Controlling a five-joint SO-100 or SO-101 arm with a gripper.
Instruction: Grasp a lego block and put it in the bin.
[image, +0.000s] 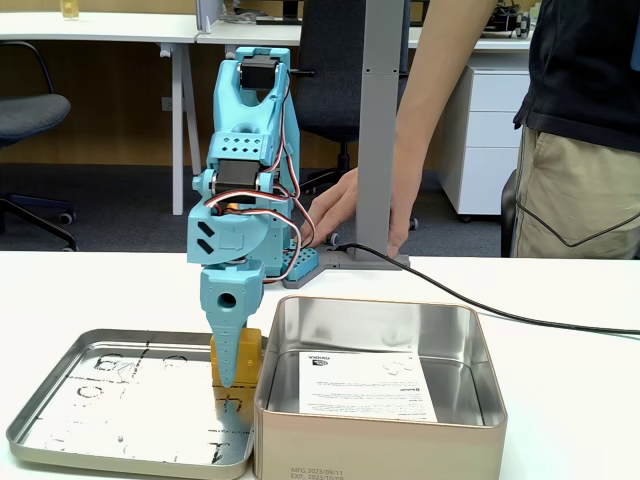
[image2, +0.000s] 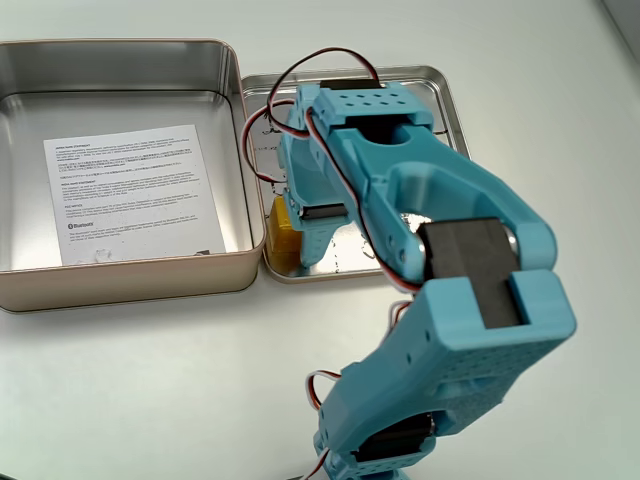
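Note:
The yellow-orange lego block stands in the shallow metal tray, close to its edge beside the bin. My blue gripper points straight down. One tapered finger stands right in front of the block, its tip at tray level. The other finger is hidden. In a fixed view from above, the lego block peeks out on the left of the gripper, under the arm. The bin is a deep silver tin with a printed sheet on its floor.
The shallow tray lies left of the bin, and in the view from above the tray lies to its right. A person stands behind the table with a hand near the arm's base. A black cable crosses the table.

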